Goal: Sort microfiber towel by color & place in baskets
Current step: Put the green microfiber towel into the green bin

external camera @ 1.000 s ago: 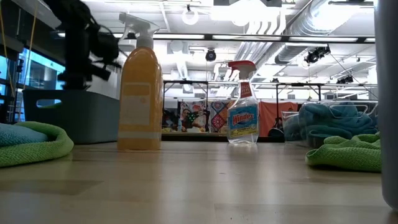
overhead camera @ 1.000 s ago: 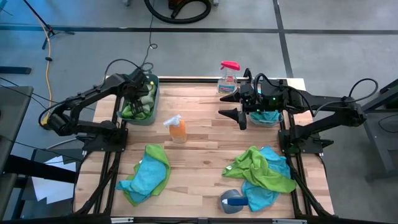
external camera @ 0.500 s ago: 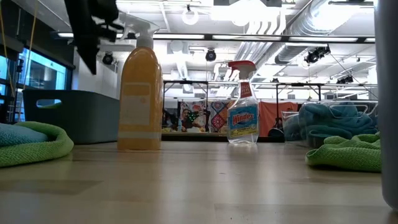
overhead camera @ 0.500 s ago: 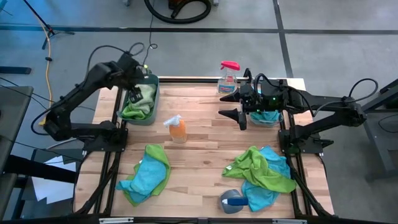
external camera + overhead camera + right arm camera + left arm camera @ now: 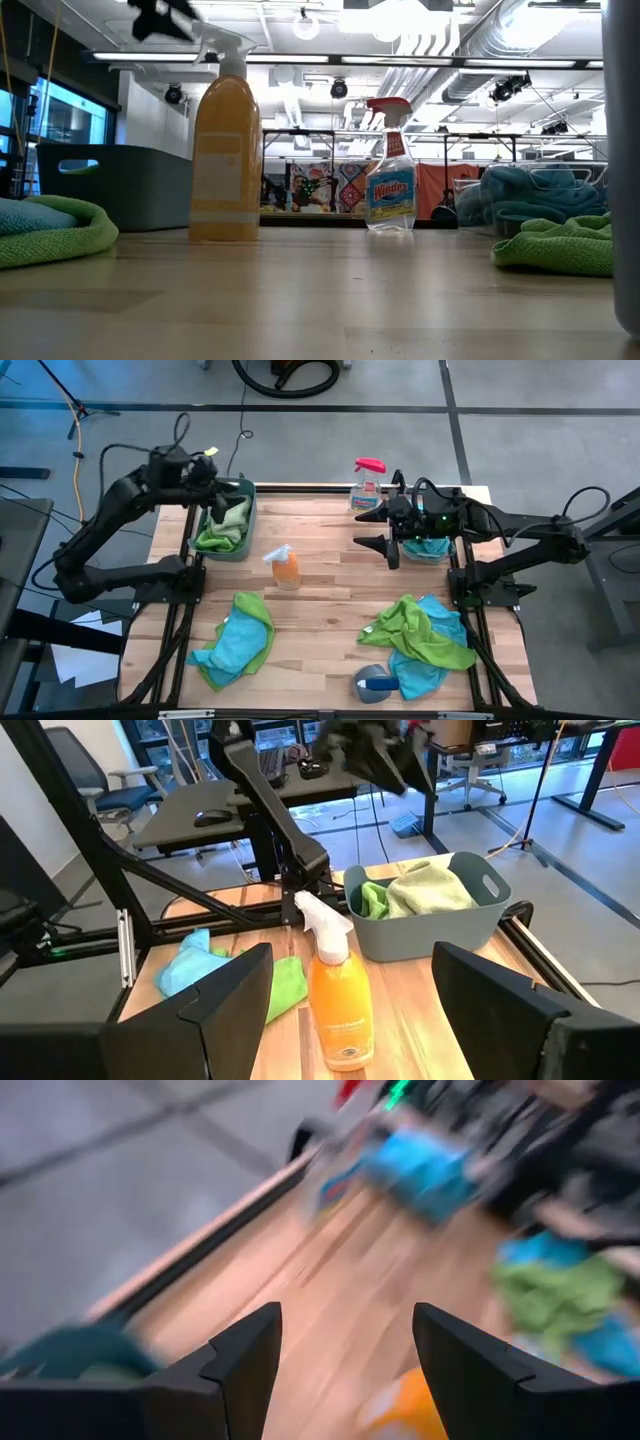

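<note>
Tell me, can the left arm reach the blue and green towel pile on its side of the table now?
Probably yes. The left gripper is open and empty above the teal basket, and nothing lies between it and the towel pile.

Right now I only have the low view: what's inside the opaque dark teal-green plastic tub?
Observer: Light green microfiber towels fill the dark teal-green tub; no blue shows in it.
Operator: Left fingers holding anything?
Observer: No. The left gripper is open and empty, raised near that tub's far corner.
Operator: Loose towels on the table?
Observer: Two mixed blue-and-green piles: the left pile and the right pile.
</note>
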### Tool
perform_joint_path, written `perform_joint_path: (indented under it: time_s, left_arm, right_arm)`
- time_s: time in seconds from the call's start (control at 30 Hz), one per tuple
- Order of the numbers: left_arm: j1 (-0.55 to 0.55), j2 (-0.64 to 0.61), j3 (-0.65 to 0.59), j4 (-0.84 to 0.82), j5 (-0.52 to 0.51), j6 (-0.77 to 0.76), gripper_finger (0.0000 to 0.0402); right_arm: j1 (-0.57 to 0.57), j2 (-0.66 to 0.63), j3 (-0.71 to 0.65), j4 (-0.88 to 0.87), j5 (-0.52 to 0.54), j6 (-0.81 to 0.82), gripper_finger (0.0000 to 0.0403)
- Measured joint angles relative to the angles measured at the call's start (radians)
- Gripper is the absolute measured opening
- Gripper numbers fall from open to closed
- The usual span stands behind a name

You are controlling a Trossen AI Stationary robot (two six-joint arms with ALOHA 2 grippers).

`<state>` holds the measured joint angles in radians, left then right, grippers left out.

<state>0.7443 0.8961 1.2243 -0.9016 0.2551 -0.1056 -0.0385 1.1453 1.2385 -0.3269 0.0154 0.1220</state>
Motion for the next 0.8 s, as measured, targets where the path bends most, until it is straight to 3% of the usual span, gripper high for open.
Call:
perform_joint_path:
  time_s: [0.2,0.33,0.57,0.8]
  left_arm:
    - [-0.225,-0.079,0.000,0.274,-0.006,-0.119,0.0216]
    - [-0.388,-0.068,0.000,0.409,-0.118,-0.145,0.0216]
    - [-0.676,0.060,-0.001,0.445,-0.320,-0.109,0.0216]
    - [-0.936,0.197,-0.002,0.475,-0.337,-0.128,0.0216]
  right_arm:
    - [0.000,-0.004,0.000,0.001,-0.001,0.000,0.0271]
    - [0.000,-0.004,0.000,0.001,-0.001,0.000,0.0271]
    - [0.000,-0.010,0.000,-0.005,-0.022,0.023,0.0271]
    - [0.006,-0.044,0.000,-0.235,-0.208,0.280,0.0271]
